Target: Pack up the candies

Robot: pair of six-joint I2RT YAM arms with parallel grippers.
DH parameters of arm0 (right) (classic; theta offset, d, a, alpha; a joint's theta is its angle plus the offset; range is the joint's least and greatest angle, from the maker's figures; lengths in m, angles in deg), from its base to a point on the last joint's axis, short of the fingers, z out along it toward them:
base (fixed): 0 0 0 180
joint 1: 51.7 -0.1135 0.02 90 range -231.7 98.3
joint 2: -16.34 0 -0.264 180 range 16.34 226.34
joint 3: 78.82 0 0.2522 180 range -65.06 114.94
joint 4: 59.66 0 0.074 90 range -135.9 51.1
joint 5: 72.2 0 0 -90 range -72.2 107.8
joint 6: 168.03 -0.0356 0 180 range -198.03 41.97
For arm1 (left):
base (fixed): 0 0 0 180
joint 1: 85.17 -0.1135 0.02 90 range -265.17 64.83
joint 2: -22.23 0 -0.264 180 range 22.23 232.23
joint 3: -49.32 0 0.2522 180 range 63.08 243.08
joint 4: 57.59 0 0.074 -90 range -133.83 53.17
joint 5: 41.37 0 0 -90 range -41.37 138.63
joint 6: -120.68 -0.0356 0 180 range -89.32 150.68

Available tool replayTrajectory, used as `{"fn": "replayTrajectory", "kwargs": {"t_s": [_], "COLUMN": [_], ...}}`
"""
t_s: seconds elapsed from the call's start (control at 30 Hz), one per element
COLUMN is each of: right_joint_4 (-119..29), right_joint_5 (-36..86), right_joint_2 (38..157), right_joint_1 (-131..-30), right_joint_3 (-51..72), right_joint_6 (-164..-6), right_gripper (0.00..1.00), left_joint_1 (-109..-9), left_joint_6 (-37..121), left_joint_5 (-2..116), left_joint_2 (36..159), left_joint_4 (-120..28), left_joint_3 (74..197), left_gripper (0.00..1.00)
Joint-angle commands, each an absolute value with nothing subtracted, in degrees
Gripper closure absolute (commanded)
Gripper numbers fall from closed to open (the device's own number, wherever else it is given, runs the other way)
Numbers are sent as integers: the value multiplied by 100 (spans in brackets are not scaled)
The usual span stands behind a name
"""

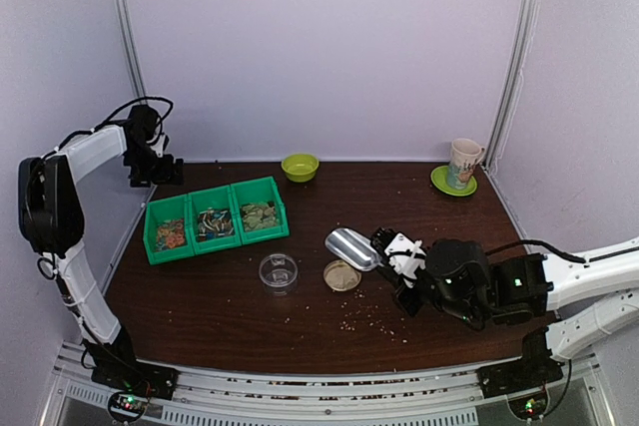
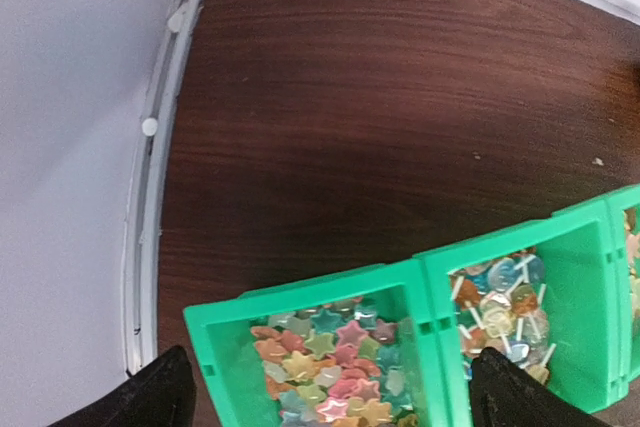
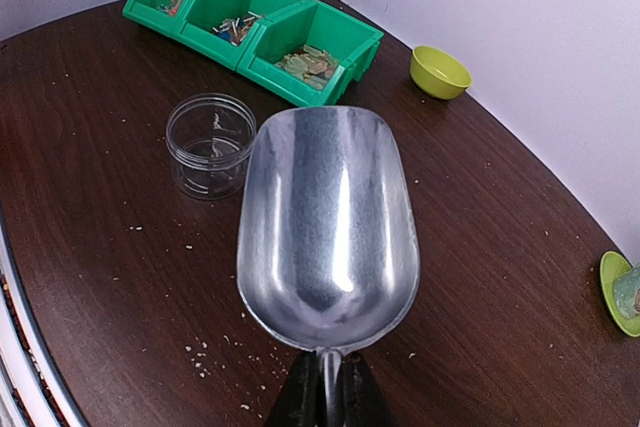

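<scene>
Far left, your left gripper [image 1: 152,169] hangs above the back-left corner of the tabletop [image 1: 200,308], jaws spread wide with nothing between them. Its wrist view looks straight down on the green bin tray [image 1: 220,245], and that's where the candies [image 2: 330,372] are: pastel star shapes heaped in the left compartment, stick sweets [image 2: 505,312] in the middle one, and a third lot on the right.

Moving right, a clear jar [image 1: 278,271] stands on the tabletop, apparently lidless, with a small tan disc [image 1: 341,277] near it. Then comes the metal scoop [image 3: 330,217], empty, its handle clenched in your right gripper [image 3: 325,402].

Here's what matters: the scoop's long axis runs away from the gripper with its mouth aimed at the right compartment. The jar sits just left of that line, and the candies lie well beyond the scoop's lip. Your left arm is nearer the bins, but the right holds the tool. I'd judge the next move is a straight reach forward along that axis.
</scene>
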State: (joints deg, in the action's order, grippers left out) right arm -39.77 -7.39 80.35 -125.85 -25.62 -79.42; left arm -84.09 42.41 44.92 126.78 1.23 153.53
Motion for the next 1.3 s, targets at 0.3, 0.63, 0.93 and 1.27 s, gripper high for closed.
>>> {"fn": "replayTrajectory", "kwargs": {"t_s": [0.3, 0.63, 0.93, 1.27], "right_joint_4": [-4147, -4122, -4182, -3994], "right_joint_5": [-602, -611, -521, -549], "right_joint_2": [8067, 8138, 8413, 8383], "right_joint_1": [-12579, -12585, -12580, -12595], "right_joint_3": [-2651, -2594, -2411, -2327], "right_joint_6": [-8093, -8049, -7967, -7911], "right_gripper": [100, 100, 100, 100], "left_joint_1": [-8922, -9099, -9127, -9197], "left_joint_6": [4107, 4223, 4363, 4316], "left_joint_5": [5253, 5614, 5056, 4602], "left_joint_2": [13478, 13513, 12763, 13142], "left_joint_4": [38, 17, -266, 35], "left_joint_3": [15347, 15439, 15175, 15335], "left_gripper": [2, 2, 2, 2]}}
